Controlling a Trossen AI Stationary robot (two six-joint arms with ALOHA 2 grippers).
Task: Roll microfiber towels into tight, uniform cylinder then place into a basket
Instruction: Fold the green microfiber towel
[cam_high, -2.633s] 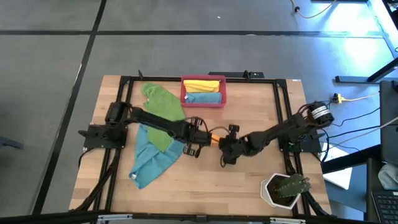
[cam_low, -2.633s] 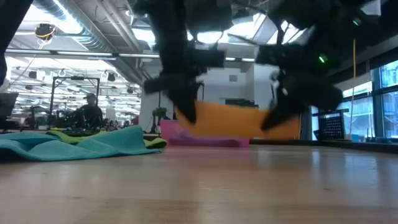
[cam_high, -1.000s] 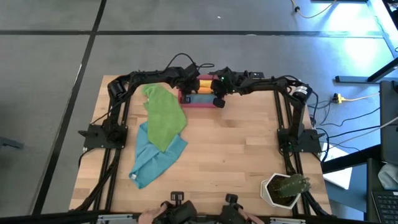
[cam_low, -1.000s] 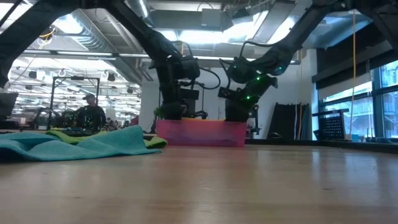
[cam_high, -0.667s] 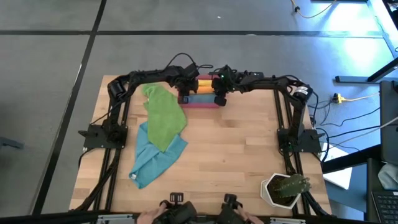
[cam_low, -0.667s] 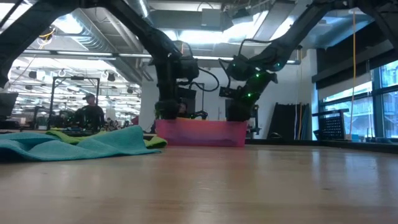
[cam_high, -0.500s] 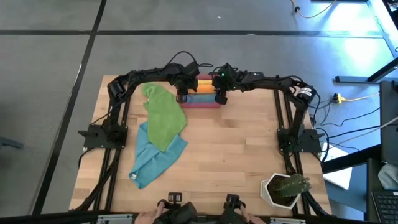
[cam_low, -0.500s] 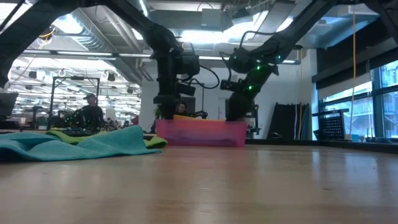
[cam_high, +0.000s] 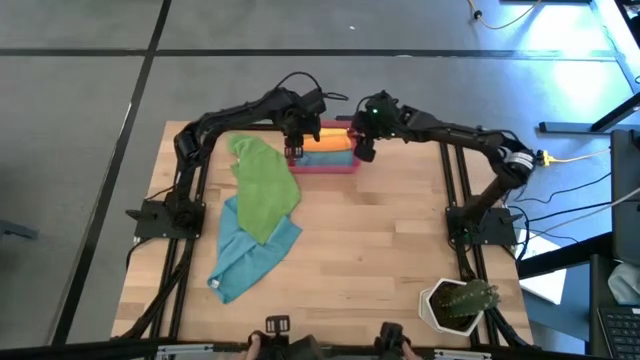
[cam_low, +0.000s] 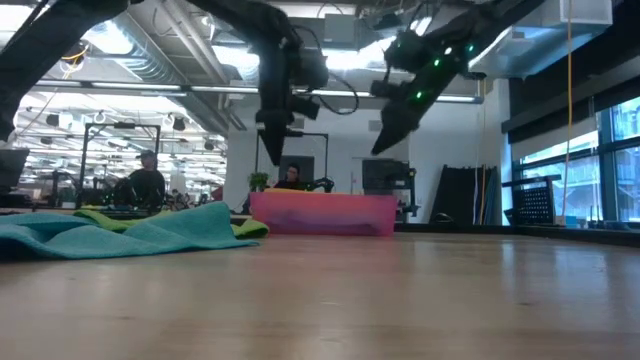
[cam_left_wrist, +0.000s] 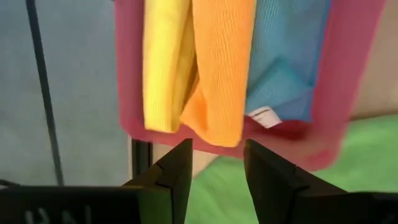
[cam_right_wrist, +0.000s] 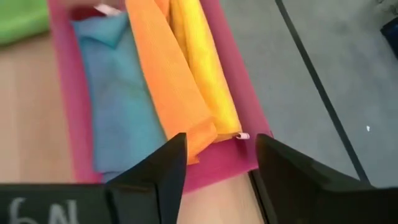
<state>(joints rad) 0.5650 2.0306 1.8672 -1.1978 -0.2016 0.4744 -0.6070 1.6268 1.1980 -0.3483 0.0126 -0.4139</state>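
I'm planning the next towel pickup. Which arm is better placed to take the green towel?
Probably left: the green towel lies on that arm's side, beside the basket. Left gripper hangs open nearer it than the open right gripper.

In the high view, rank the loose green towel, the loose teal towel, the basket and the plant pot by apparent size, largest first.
1. green towel and teal towel: look alike, overlapping, unranked
2. basket
3. plant pot

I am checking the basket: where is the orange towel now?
High view: the orange towel lies in the basket at the table's far edge, between yellow towel and blue towel.
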